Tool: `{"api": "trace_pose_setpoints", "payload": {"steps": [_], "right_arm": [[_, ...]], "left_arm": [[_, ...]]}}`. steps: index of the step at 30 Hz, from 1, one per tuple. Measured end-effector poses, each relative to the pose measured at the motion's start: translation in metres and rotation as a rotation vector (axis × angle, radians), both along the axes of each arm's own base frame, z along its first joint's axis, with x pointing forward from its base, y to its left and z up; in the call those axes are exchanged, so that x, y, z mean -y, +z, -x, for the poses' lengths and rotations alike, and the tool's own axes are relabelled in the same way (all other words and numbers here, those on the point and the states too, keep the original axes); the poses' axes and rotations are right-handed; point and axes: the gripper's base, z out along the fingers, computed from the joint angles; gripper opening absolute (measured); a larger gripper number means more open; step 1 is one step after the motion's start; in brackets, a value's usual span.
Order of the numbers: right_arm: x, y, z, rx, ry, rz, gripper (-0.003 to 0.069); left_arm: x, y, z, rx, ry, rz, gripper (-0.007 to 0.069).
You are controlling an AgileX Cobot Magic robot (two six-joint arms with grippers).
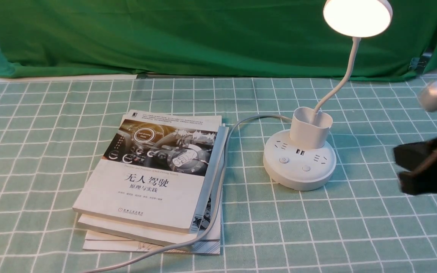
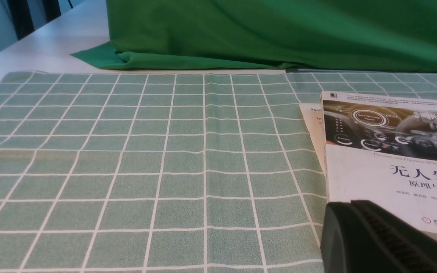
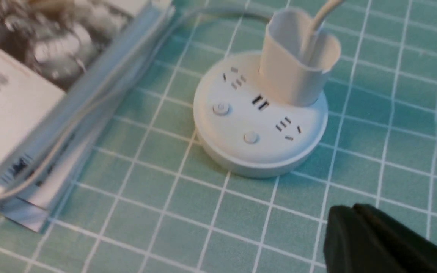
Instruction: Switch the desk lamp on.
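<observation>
Green cloth (image 1: 218, 38) hangs across the back in the front view, its hem at the far edge of a table (image 1: 374, 227) w/ a green, white-grid cover. Book stack (image 1: 139, 182) sits L of ctr, w/ a grey cable (image 1: 221, 167) running over its R side & behind the lamp's cup. Desk lamp (image 1: 300, 168) stands upright R of ctr, apart from the books: white round base, 2 btns & sockets on top, cup-shaped holder at the rear, thin curved neck, flat disc head glowing bright warm white, top cut off by the frame. R gripper (image 1: 402, 168) is off to the lamp's R, blurred, not touching it.

L wrist view: more grid cover, green cloth beyond, pale surface (image 2: 70, 45) past the cover, part of the books. L gripper (image 2: 350, 203) has its fingers together, nothing in them.

R wrist view: grid cover again, slightly blurry, lamp base near the books & cable, holder & lower neck visible, head out of frame. R gripper fingers look closed together, empty, apart from the base.
</observation>
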Motion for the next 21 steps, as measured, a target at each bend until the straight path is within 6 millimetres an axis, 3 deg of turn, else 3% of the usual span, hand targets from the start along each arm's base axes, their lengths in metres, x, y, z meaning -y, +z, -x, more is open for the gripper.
{"api": "trace_pose_setpoints", "payload": {"steps": [2,3,6,13,16,21], "right_arm": [[0.009,0.008,0.023,0.083,-0.016,-0.056,0.0054],[0.009,0.008,0.023,0.086,-0.016,-0.057,0.0054],[0.021,0.023,0.051,0.224,-0.023,-0.121,0.0064],[0.032,0.038,0.079,0.376,-0.016,-0.155,0.0079],[0.036,0.029,0.087,0.426,-0.020,-0.149,0.0092],[0.045,-0.004,0.095,0.514,-0.090,-0.178,0.0101]], "left_arm": [[0.000,0.000,0.000,0.000,0.000,0.000,0.0021],[0.000,0.000,0.000,0.000,0.000,0.000,0.0021],[0.000,0.000,0.000,0.000,0.000,0.000,0.0021],[0.000,0.000,0.000,0.000,0.000,0.000,0.0021],[0.000,0.000,0.000,0.000,0.000,0.000,0.0021],[0.000,0.000,0.000,0.000,0.000,0.000,0.0021]]}}
